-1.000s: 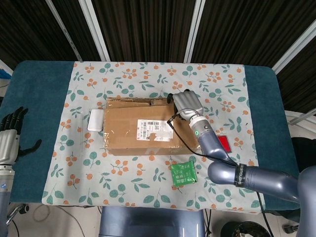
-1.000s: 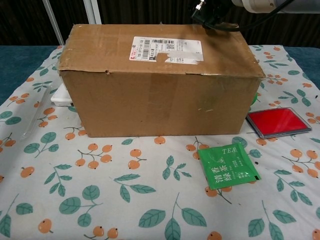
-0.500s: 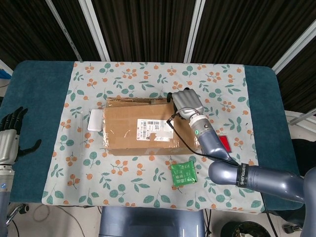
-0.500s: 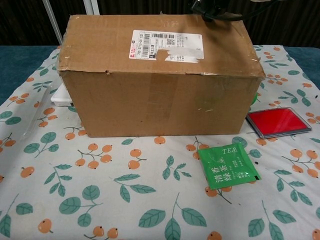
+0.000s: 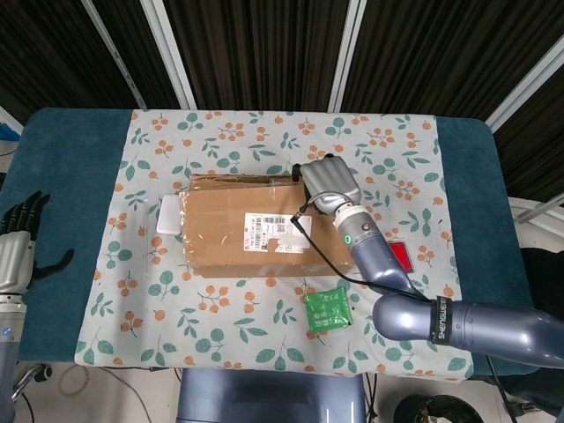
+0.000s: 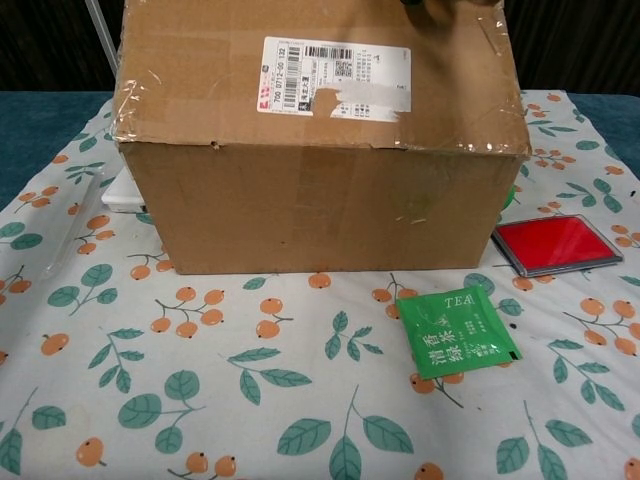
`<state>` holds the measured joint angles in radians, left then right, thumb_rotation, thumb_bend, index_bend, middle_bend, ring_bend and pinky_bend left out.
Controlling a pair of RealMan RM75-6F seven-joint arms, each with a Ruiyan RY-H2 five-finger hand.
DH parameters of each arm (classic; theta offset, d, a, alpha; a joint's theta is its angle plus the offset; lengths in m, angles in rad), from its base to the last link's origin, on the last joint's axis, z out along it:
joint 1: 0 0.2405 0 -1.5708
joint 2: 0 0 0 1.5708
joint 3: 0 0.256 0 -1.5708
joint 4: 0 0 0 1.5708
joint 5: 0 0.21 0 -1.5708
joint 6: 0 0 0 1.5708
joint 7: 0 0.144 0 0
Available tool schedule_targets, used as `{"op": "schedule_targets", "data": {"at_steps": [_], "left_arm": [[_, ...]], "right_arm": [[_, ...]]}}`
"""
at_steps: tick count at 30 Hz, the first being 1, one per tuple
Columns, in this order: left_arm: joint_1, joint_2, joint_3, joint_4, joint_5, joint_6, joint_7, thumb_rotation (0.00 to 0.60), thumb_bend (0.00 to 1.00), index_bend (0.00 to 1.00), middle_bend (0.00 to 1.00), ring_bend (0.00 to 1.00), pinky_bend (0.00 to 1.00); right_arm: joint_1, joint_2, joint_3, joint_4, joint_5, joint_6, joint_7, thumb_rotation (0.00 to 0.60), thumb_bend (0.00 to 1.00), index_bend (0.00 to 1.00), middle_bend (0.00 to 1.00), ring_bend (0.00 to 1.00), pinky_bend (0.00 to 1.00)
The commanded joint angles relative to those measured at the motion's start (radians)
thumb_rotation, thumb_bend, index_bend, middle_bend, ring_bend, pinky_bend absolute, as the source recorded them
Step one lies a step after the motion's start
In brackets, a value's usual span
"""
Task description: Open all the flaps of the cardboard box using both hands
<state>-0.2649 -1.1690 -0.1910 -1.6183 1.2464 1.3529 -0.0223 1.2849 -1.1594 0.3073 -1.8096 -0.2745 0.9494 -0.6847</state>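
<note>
My right robot hand (image 5: 329,182) grips the cardboard box's (image 5: 251,225) far-right flap; left robot hand (image 5: 19,236) hangs open, well left of it, over the worktop's (image 5: 79,176) teal edge, beyond the fruit-print cloth (image 5: 370,150); dark slatted wall (image 5: 264,53) behind

Robot test lab: floral-clothed table (image 5: 79,159), black slatted backdrop (image 5: 264,53).

Brown cardboard box (image 6: 320,180), green tea sachet (image 6: 456,331)
</note>
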Motion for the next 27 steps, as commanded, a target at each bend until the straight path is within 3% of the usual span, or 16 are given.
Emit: {"op": "schedule_targets", "data": {"at_steps": [1,14,27], "left_arm": [[0.001,-0.001,0.0,-0.001,0.0,-0.001,-0.003,0.6,0.24,0.0,0.0,0.0,0.0],[0.002,-0.007,0.001,0.001,0.01,0.004,0.002,0.6,0.24,0.0,0.0,0.0,0.0],[0.003,-0.011,0.005,-0.001,0.018,0.003,0.007,0.6,0.24,0.0,0.0,0.0,0.0]], "right_arm": [[0.033,0.053,0.011,-0.068,0.07,0.02,-0.04,0.6,1.0,0.4,0.61,0.58,0.28],[0.086,0.134,0.053,-0.212,0.167,0.1,-0.075,0.6,1.0,0.4,0.6,0.58,0.28],[0.134,0.262,0.093,-0.383,0.366,0.137,-0.115,0.6,1.0,0.4,0.6,0.58,0.29]]}}
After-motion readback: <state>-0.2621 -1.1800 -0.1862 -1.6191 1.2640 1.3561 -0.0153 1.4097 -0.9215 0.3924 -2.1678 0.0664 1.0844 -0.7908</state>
